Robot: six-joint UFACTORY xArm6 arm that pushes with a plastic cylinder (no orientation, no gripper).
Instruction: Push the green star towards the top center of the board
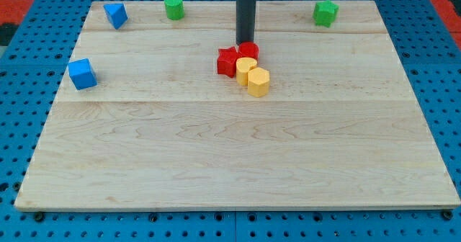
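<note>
Trouble in the camera view would come from the tip: it has no jaws to open or close and rests against the red blocks, which touch two yellow blocks. A careless start would scatter them. The green star sits well apart at the view's top right, the board bare between. A green cylinder and two blue blocks lie left.

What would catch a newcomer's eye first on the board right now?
The dark rod, coming down from the view's top center, with my tip just above a tight cluster of two red blocks and two yellow blocks. The green star sits apart at the top right.
</note>
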